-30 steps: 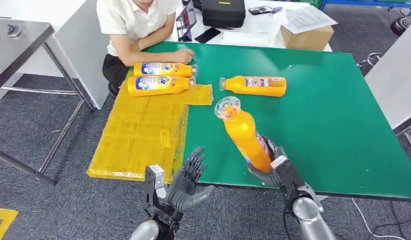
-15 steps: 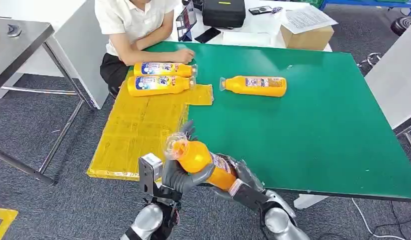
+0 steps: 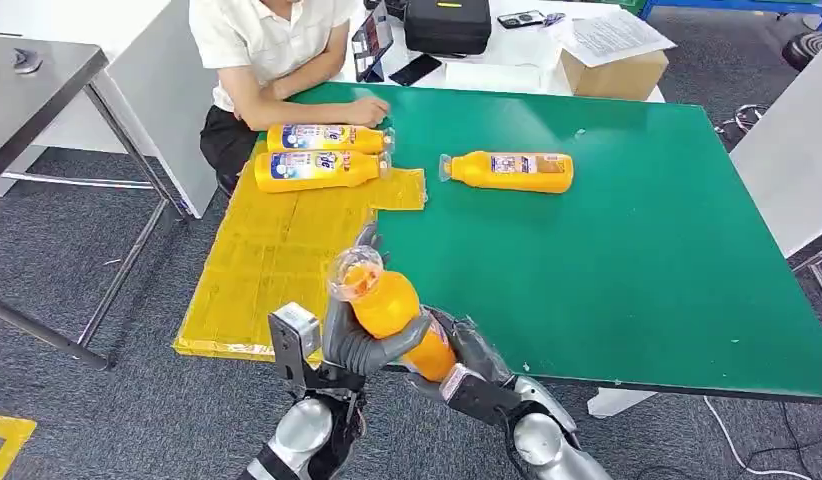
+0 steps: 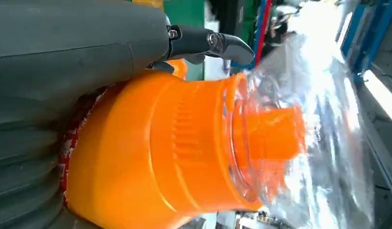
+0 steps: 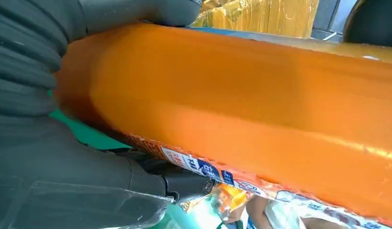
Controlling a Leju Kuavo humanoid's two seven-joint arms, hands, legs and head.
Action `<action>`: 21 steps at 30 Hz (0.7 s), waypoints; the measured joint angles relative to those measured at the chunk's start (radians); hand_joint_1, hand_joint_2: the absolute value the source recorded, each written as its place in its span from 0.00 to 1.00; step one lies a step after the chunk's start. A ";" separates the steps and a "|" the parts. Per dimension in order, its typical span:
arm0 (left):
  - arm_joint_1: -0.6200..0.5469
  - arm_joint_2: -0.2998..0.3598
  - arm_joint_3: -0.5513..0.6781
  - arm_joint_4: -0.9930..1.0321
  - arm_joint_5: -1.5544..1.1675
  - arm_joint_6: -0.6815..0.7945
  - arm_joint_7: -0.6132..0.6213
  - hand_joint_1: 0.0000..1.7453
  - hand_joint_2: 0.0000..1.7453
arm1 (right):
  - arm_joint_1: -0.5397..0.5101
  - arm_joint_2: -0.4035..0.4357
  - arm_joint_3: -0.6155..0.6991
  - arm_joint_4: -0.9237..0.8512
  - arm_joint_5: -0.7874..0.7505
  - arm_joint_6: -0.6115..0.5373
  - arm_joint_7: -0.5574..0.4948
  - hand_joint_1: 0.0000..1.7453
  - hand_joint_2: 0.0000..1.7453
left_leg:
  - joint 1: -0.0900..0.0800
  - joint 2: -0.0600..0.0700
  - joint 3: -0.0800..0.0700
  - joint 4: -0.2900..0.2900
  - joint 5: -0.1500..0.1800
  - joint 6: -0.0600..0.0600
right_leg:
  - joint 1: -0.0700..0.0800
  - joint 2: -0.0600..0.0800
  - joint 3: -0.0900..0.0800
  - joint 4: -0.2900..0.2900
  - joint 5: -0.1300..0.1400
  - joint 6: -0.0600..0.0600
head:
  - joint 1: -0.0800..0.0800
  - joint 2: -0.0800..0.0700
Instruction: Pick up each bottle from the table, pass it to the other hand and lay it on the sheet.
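Orange bottle (image 3: 392, 312) gripped by both hands, left (image 3: 355, 345) and right (image 3: 465, 352), mid-pass. Two bottles (image 3: 322, 155) on sheet (image 3: 277, 260) already; one (image 3: 509, 171) waiting on counter (image 3: 627, 250).

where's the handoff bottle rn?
Head view: bottle sits low centre, off the green table's near edge beside the yellow sheet, gripped by both the left robot hand and right robot hand.

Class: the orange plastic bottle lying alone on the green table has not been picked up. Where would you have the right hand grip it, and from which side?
Grip the orange plastic bottle round its labelled middle, from above: it lies flat, cap toward the yellow sheet.
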 measured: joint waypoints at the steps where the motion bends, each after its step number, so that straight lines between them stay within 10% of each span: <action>1: -0.001 0.000 0.000 0.000 0.028 -0.037 0.021 1.00 1.00 | -0.002 -0.002 0.000 0.004 -0.006 0.000 -0.008 1.00 1.00 | 0.000 0.000 0.000 0.000 0.000 0.000 | 0.000 0.000 0.000 0.000 0.000 0.000 | 0.000 0.000; 9: -0.035 0.001 -0.005 0.029 0.072 -0.149 0.042 1.00 1.00 | -0.013 0.002 0.000 0.010 -0.128 0.054 -0.041 0.97 1.00 | 0.000 -0.001 -0.001 0.000 0.000 0.000 | 0.000 -0.001 0.000 0.000 0.000 0.000 | 0.000 0.000; 11: -0.042 0.001 -0.005 0.037 0.080 -0.162 0.041 1.00 1.00 | -0.013 0.006 0.000 0.009 -0.151 0.070 -0.041 0.73 1.00 | 0.000 -0.001 -0.001 0.000 0.000 0.000 | 0.000 -0.001 0.000 0.000 0.000 0.000 | 0.000 0.000; 13: -0.048 0.001 -0.005 0.044 0.111 -0.184 0.048 1.00 1.00 | -0.013 0.008 0.000 0.006 -0.169 0.079 -0.042 0.04 1.00 | 0.000 -0.001 -0.001 0.000 0.000 0.000 | 0.000 -0.001 0.000 0.000 0.000 0.000 | 0.000 0.000; 21: -0.085 0.023 0.016 0.089 0.256 -0.258 0.151 1.00 1.00 | -0.014 0.032 0.014 -0.004 -0.158 0.074 -0.056 0.00 1.00 | 0.001 -0.003 -0.002 0.000 0.001 0.000 | 0.000 -0.004 0.000 0.000 0.000 0.000 | 0.000 0.000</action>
